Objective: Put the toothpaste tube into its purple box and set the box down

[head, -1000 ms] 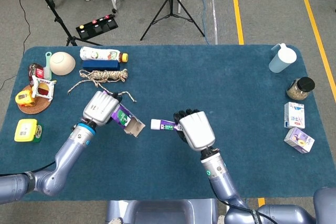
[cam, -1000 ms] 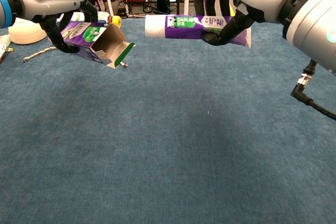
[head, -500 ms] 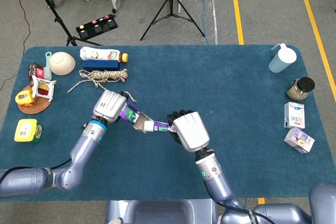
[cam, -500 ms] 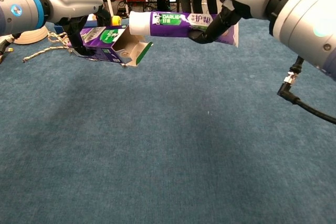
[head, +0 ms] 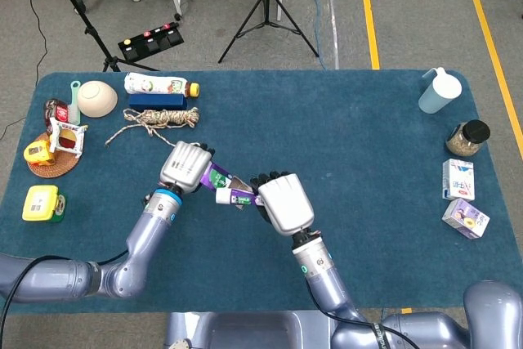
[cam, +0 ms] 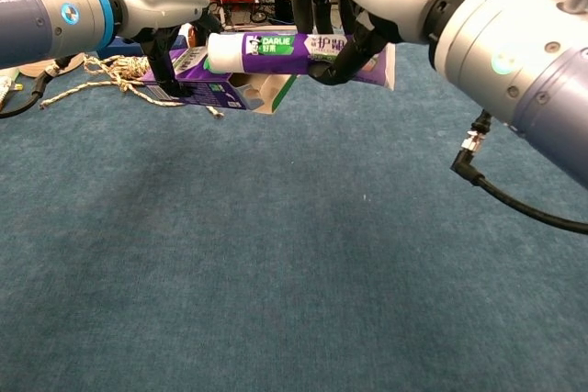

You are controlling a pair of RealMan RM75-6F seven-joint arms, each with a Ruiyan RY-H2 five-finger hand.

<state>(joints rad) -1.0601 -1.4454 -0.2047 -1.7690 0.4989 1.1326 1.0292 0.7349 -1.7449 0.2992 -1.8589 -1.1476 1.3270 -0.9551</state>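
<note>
Right hand: right hand (cam: 367, 6) grasps the white-capped purple toothpaste tube (cam: 294, 48), held level above the blue cloth table (cam: 276, 254).
Left hand: left hand (head: 186, 166) grips the purple cardboard box (cam: 216, 89), open flap end facing 3 o'clock toward the tube.
Change: over the last second both hands have closed in; the cap now sits at the box mouth, seemingly just above it.
Meaning: insertion looks about to start; alignment still needs a slight drop.
Chest view: shows the tube riding over the flap.
Head view: hides that offset; shows rope (head: 159, 118) and bowl (head: 96, 97) at 11 o'clock.
</note>
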